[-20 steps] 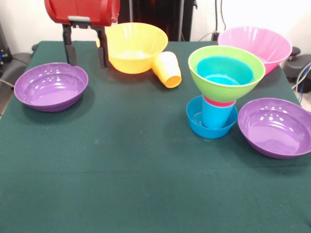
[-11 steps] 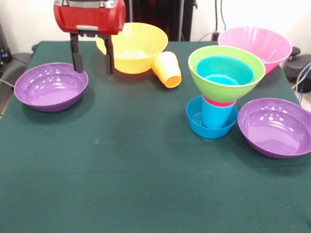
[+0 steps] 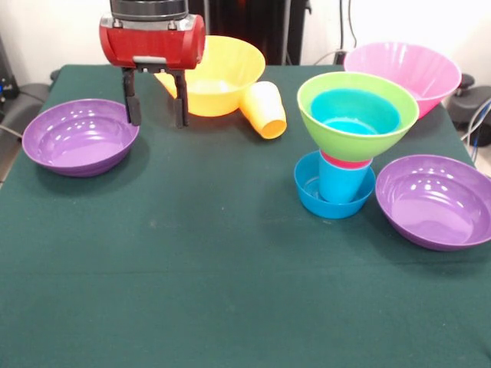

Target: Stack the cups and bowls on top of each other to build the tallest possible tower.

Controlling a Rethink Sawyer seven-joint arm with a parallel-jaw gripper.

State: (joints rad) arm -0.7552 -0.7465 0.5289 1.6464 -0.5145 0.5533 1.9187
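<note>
gripper point(image 3: 156, 119) is hanging wide open beside the left purple bowl point(image 3: 80, 136) – the tower point(image 3: 349, 146) is sitting right of centre, already top-heavy, so adding anything off-centre is probably tipping it

No text, label, brand or number can be read anywhere.

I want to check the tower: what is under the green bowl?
Under the green bowl a red cup rim shows, then a blue cup standing in a small blue bowl. The cups' upper parts are hidden.
</note>
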